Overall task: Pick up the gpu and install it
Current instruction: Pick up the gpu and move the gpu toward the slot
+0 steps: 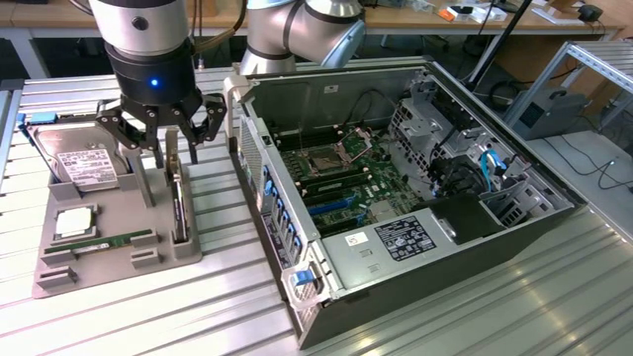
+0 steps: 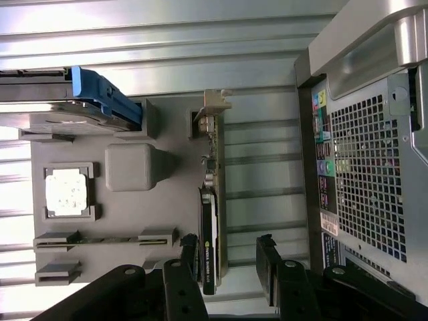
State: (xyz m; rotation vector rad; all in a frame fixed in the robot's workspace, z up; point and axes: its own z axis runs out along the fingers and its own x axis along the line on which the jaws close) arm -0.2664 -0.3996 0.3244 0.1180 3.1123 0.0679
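Observation:
The gpu is a thin card standing on edge in a slot of the grey holder tray, at the exterior view's left. My gripper hangs directly over the card's near end, open, with one finger on each side of it. In the wrist view the gpu shows edge-on, with a black face and a brownish board. The black fingers flank its near end with gaps on both sides, so the gripper is not touching it. The open computer case lies beside the tray, motherboard exposed.
The tray also holds a silver hard drive with a white label, a square processor and a green memory stick. The case's perforated rear wall stands close beside the gpu. Everything rests on a ribbed metal table.

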